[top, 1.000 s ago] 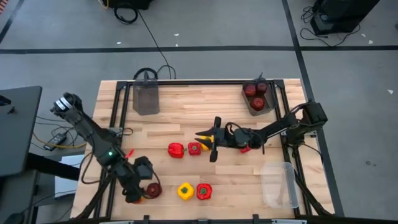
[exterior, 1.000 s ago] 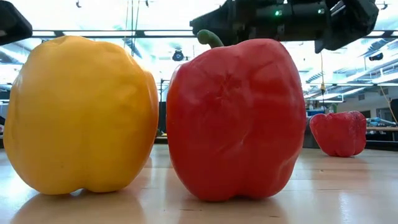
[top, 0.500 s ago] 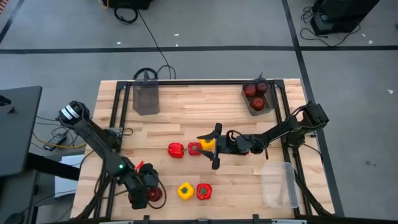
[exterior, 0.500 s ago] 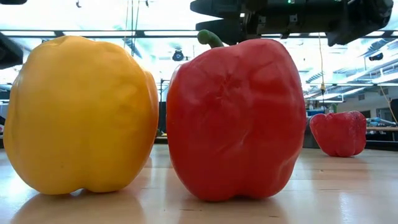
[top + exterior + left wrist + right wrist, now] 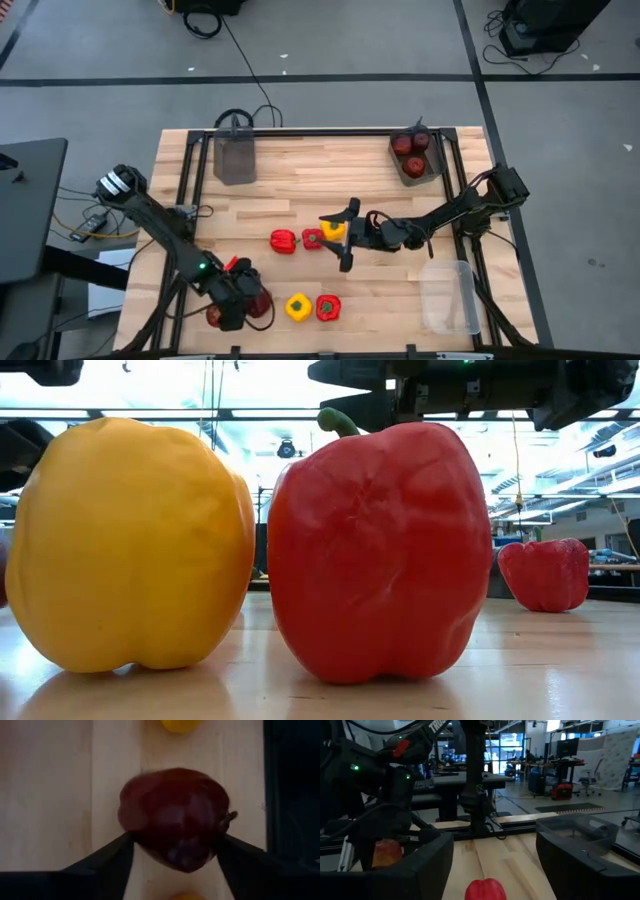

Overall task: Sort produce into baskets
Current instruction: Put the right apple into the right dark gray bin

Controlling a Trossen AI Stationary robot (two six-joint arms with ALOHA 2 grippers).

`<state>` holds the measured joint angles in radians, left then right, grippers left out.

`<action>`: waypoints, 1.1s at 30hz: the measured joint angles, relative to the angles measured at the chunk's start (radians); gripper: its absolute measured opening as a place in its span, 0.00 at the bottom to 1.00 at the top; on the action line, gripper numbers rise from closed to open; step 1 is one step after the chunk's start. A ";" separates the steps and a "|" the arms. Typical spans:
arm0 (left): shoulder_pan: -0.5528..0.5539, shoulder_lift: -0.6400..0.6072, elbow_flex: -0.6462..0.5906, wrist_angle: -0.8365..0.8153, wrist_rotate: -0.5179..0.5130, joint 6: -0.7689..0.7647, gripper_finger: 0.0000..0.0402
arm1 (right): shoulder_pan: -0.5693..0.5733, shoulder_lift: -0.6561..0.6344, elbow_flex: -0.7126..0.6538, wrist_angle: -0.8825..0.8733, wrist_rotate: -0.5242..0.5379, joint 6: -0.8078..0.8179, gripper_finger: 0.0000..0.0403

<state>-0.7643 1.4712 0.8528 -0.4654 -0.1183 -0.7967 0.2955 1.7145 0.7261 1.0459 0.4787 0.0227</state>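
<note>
While the left gripper (image 5: 240,300) sits low near the table's (image 5: 300,165) front left edge, its fingers (image 5: 107,857) press both sides of a dark red apple (image 5: 172,815). Just beside it lie a yellow pepper (image 5: 297,307) and a red pepper (image 5: 328,307). At mid-table the right gripper (image 5: 343,236) spreads its jaws well above a yellow pepper (image 5: 333,231), with two red peppers (image 5: 283,240) just beyond. A grey bin (image 5: 235,155) stands at the far edge, an apple-filled bin (image 5: 413,157) at the far right, and a clear bin (image 5: 450,297) front right; bare wood lies between them.
</note>
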 joint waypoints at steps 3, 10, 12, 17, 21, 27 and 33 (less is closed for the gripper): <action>0.024 0.002 0.000 -0.009 0.018 0.015 0.53 | 0.000 0.000 0.000 -0.002 0.003 0.000 0.70; 0.062 -0.001 0.000 -0.031 0.062 0.032 0.28 | 0.000 0.000 0.000 -0.010 0.000 0.030 0.65; 0.069 -0.011 0.000 -0.030 0.059 0.032 0.22 | 0.002 0.000 0.000 -0.015 0.000 0.034 0.64; 0.086 -0.065 0.001 -0.031 0.042 0.033 0.05 | 0.011 0.000 0.000 -0.016 0.001 0.037 0.62; 0.098 -0.142 0.002 -0.040 0.033 0.030 0.03 | 0.018 0.000 0.000 -0.017 0.025 0.037 0.62; 0.089 -0.223 0.003 -0.005 -0.040 0.063 0.24 | 0.019 0.000 0.000 -0.061 0.053 0.046 0.62; 0.071 -0.176 -0.007 0.051 -0.138 0.250 0.59 | 0.023 0.000 0.000 -0.107 0.053 0.088 0.62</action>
<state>-0.6930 1.2955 0.8457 -0.4143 -0.2567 -0.5464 0.3182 1.7142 0.7264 0.9393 0.5315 0.1106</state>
